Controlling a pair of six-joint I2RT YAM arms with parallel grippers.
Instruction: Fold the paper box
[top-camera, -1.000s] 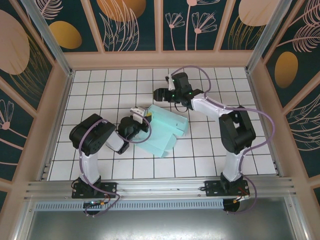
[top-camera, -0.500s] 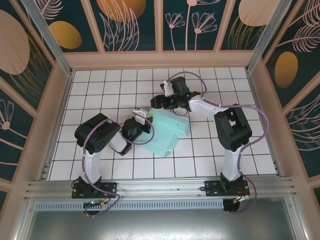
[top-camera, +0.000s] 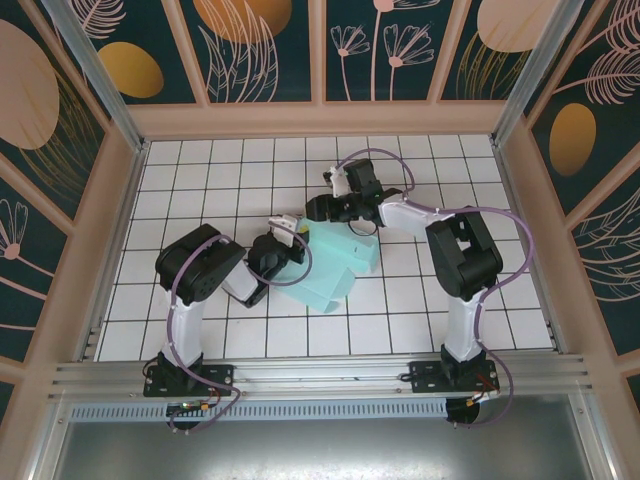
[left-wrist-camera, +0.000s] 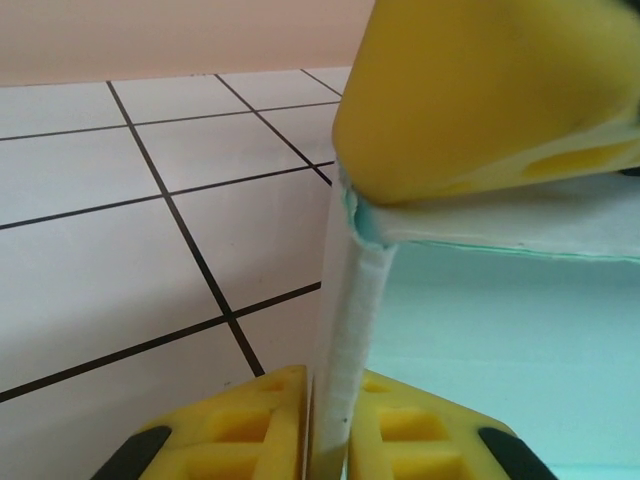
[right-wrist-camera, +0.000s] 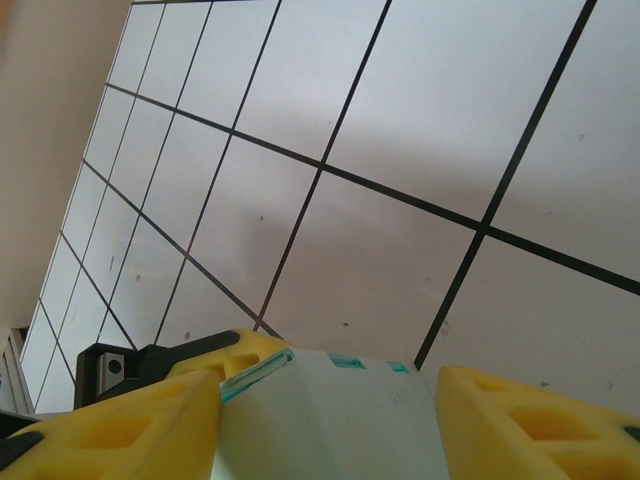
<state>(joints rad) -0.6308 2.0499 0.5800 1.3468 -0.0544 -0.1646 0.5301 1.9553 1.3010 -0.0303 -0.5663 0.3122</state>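
paper box (top-camera: 340, 262) edge: left end effector (left-wrist-camera: 340, 287) pinching | right end effector (right-wrist-camera: 325, 400) astride

**Bright, even light; close views turn soft**

In the top view, flat diffuse light falls from above on the white tiles around the paper box (top-camera: 330, 268). The picture is sharp, with faint soft-edged shadows under the arms on either side of the box. Frame posts far from the box lean outward toward the corners. In the left wrist view, the left gripper (left-wrist-camera: 340, 290) is blurred and the box edge fuzzy. In the right wrist view, the right gripper (right-wrist-camera: 330, 395) is soft, and a dim grey shadow lies on the tiles beyond the box.
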